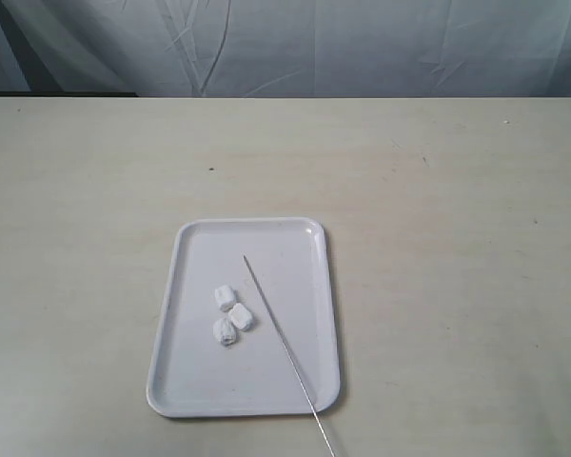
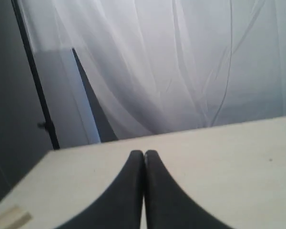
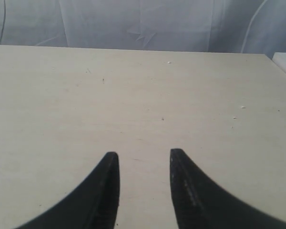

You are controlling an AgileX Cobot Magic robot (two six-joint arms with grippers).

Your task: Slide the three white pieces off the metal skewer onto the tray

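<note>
Pale tabletop (image 1: 457, 190); skewer (image 1: 281, 338), white pieces (image 1: 240, 317) on tray (image 1: 186, 381) in exterior view only; left claw (image 2: 144, 157) closed, right claw (image 3: 144, 160) agape.

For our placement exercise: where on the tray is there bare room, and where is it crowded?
Free: the tray's far end beyond the skewer tip, its near-left corner below the pieces, and the strip right of the skewer. Crowded: the middle, where three pieces cluster beside the skewer.
</note>
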